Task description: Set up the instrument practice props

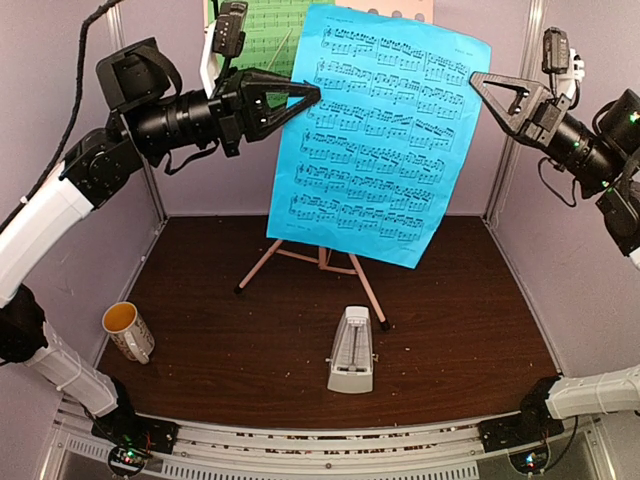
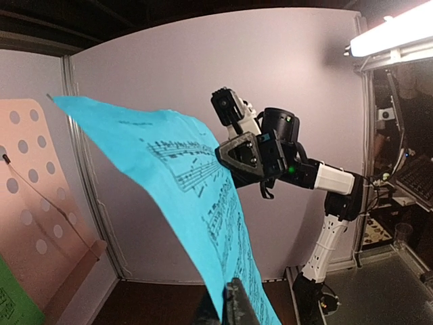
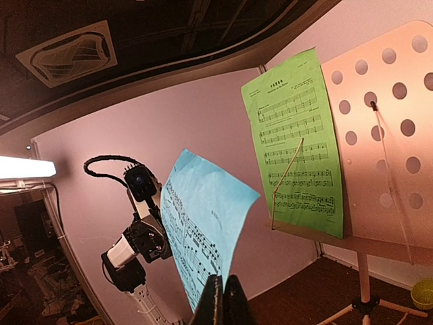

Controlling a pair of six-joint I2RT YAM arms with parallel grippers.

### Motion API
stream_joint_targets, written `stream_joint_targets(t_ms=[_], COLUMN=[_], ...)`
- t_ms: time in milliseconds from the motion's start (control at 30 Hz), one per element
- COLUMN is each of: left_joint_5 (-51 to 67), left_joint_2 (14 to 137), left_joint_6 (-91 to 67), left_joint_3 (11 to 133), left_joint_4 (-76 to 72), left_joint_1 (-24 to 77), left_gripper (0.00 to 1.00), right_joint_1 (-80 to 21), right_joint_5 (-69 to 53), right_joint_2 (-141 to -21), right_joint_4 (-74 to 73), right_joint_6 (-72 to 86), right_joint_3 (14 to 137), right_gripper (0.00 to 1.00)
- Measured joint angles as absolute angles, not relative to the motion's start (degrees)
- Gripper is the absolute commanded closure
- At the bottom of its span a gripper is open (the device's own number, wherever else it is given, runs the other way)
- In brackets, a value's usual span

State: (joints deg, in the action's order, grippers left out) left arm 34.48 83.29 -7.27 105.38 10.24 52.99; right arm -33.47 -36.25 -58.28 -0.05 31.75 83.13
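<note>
While the large blue paper sheet of printed music [image 1: 380,140] hung in mid-air at the upper centre of the top view, thin, smooth and slightly bowed, it was pinched at both side edges. The left gripper [image 1: 312,95], its black triangular fingers drawn to a point, was clamped on the sheet's left edge, and the right gripper [image 1: 475,78], fingers pressed together, nipped the right edge near the top corner. Behind the sheet stood the pink folding metal music stand [image 3: 392,156], its flat desk punched with round holes and its thin tubular tripod legs splayed on the dark brown wood-grain tabletop [image 1: 470,320] below the sheet's lower edge. The smaller green sheet of printed music [image 3: 298,142] lay flat against the desk, resting on its ledge with a thin wire arm across it. At lower centre of the top view, in front of the legs, the white-grey pyramid metronome [image 1: 351,350] stood upright, its clear plastic front glossy. A white patterned ceramic mug [image 1: 128,330] sat at lower left, well apart from the stand.
</note>
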Motion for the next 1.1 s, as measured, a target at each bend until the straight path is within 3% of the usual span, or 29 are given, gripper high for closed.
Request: stream_joint_targets(t_ms=[400, 467, 533, 567, 633, 933, 1100], left_joint_5=[24.9, 23.7, 22.7, 22.3, 21.3, 18.0, 16.9], left_joint_2=[86.8, 87.3, 87.6, 87.8, 88.5, 97.0, 98.7], left_joint_6=[-7.6, -7.4, -7.1, -6.9, -6.5, -8.4, -13.5], left_joint_3=[113.1, 114.0, 114.3, 114.5, 115.7, 131.7, 134.7], left_joint_4=[11.6, 12.1, 12.3, 12.6, 13.1, 14.6, 13.6], left_joint_1=[53.0, 53.0, 53.0, 52.9, 52.8, 46.7, 41.1], left_gripper=[1.00, 1.00, 1.00, 1.00, 1.00, 1.00, 1.00], right_joint_1=[-33.5, -33.5, -33.5, -33.5, -33.4, -32.7, -32.6], right_joint_5=[-32.5, -31.6, -30.0, -29.2, -26.5, -15.8, -10.5], right_joint_2=[-61.9, -62.7, -63.1, -63.3, -63.7, -73.7, -79.7], right_joint_4=[-2.0, -2.4, -3.1, -3.5, -3.8, -6.1, -10.1], right_joint_6=[28.2, 27.0, 25.6, 25.2, 23.4, 18.7, 16.4], right_joint_3=[88.9, 90.1, 91.0, 91.4, 92.2, 104.1, 110.5], right_gripper=[0.97, 0.86, 0.53, 0.45, 0.39, 0.40, 0.43])
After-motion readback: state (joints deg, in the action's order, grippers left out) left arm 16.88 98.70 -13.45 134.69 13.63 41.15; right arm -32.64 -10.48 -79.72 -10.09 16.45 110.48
